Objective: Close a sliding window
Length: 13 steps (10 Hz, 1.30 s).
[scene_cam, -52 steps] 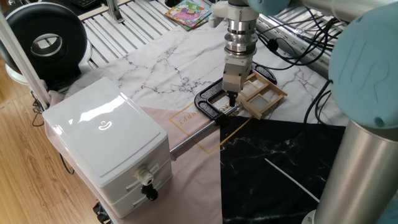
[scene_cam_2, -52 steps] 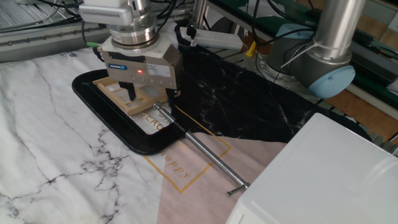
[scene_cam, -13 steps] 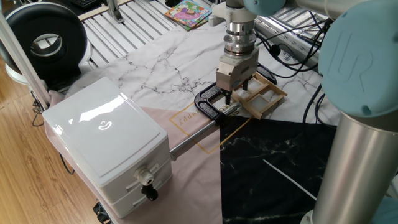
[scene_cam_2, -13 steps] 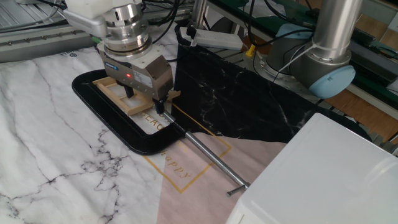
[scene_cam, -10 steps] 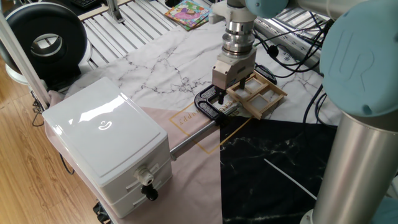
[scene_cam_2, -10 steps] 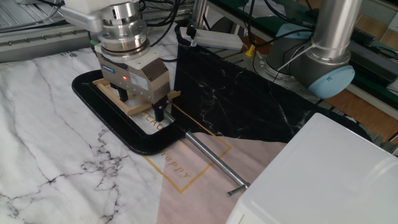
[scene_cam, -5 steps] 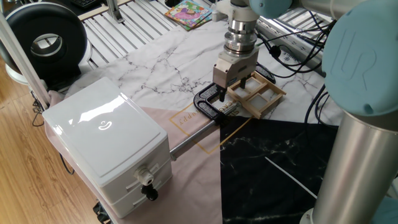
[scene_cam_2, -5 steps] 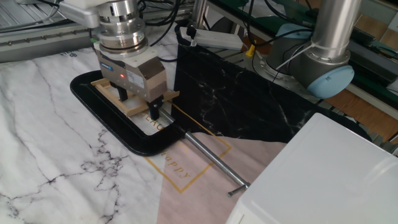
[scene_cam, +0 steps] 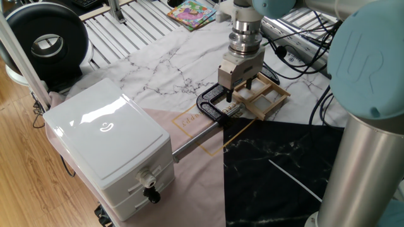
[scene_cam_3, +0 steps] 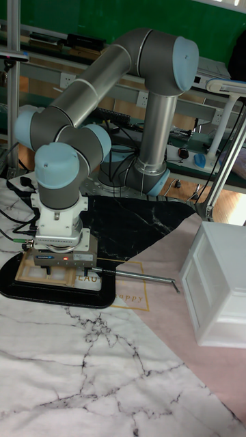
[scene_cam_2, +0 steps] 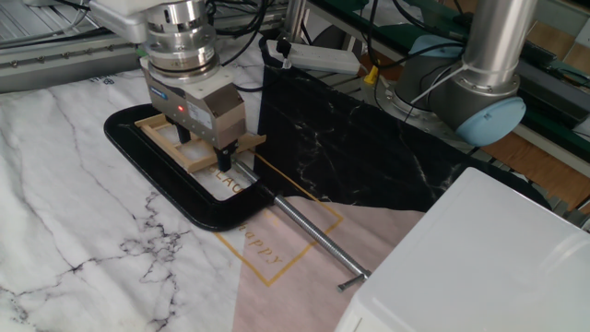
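The tan wooden sliding window and a black C-clamp lie on the marble mat. The window sits toward the clamp's far end. The clamp's near end shows an uncovered opening. My gripper (scene_cam: 238,93) (scene_cam_2: 205,149) (scene_cam_3: 63,268) points straight down onto the window's near end. It is open: one finger stands inside a pane and the other just outside the window's end rail. That end rail shows below the gripper body.
A thin metal rod (scene_cam_2: 304,221) (scene_cam: 192,142) runs from the clamp toward a big white box (scene_cam: 107,135) (scene_cam_2: 479,267) (scene_cam_3: 219,287). The arm's base (scene_cam_2: 489,88) stands beyond a black marble sheet (scene_cam_2: 350,148). A round black device (scene_cam: 47,38) sits at the far corner.
Over the last second the gripper has crept toward the clamp's far end, and the window and clamp have shifted slightly with it. Earlier the gripper turned about its vertical axis.
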Each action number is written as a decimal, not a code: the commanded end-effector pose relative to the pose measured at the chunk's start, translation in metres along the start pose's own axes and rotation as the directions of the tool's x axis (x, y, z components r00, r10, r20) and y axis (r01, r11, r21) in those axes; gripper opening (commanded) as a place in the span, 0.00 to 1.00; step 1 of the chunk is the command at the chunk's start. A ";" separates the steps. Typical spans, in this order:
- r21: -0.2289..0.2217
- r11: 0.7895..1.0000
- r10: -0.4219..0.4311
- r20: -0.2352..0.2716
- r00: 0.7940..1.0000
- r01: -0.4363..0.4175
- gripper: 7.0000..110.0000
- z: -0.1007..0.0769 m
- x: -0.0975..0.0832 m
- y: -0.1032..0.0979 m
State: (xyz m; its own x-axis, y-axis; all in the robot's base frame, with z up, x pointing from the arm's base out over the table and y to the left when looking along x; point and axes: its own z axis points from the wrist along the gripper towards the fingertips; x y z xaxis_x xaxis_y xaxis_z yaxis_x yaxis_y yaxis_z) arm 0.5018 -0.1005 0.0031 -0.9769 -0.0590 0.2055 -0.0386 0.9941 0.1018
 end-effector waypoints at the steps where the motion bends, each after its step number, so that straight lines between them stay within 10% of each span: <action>1: 0.023 1.000 0.009 0.000 1.000 -0.009 0.79 -0.001 -0.001 -0.007; 5: -0.052 0.999 0.016 0.019 1.000 -0.015 0.79 -0.004 -0.008 0.016; 13: -0.048 0.998 0.039 -0.050 0.998 -0.041 0.79 0.000 0.003 0.008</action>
State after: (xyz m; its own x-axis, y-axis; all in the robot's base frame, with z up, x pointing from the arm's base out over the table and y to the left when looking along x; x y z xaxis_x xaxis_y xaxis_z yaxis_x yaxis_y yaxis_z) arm 0.4982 -0.0927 0.0043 -0.9677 -0.0318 0.2500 0.0019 0.9911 0.1334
